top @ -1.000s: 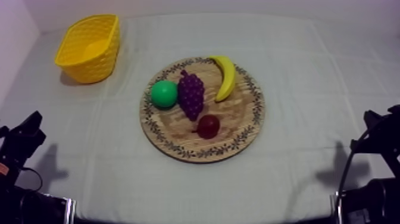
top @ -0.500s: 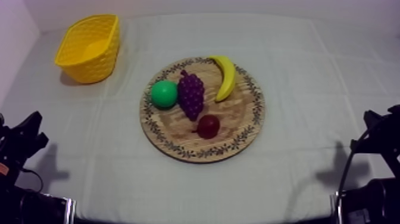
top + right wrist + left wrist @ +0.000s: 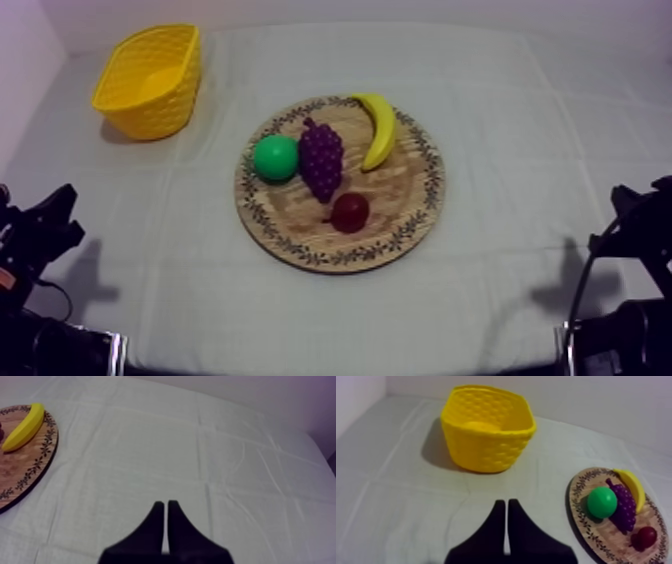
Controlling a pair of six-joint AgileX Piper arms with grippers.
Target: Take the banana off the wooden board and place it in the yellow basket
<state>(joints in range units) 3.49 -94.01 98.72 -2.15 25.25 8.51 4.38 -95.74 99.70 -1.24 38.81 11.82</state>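
The banana (image 3: 379,128) lies along the far right rim of the round wooden board (image 3: 410,215), curved and yellow; it also shows as banana (image 3: 632,487) and banana (image 3: 23,427). The yellow basket (image 3: 150,80) stands at the table's far left, seen close as basket (image 3: 486,428). My left gripper (image 3: 60,215) is moving above the table at the left side, and in the left wrist view the left gripper (image 3: 506,507) is a narrow shut wedge over bare cloth, short of the basket. My right gripper (image 3: 630,205) rests low at the right; the right gripper (image 3: 165,507) is shut too, away from the board (image 3: 25,471).
On the board also lie a green ball (image 3: 275,157), a bunch of purple grapes (image 3: 321,158) and a small red fruit (image 3: 350,212). Grey-white cloth covers the table between the board and both arms.
The left gripper has shifted slightly at the left side. The fruit, board, basket and right arm have not moved.
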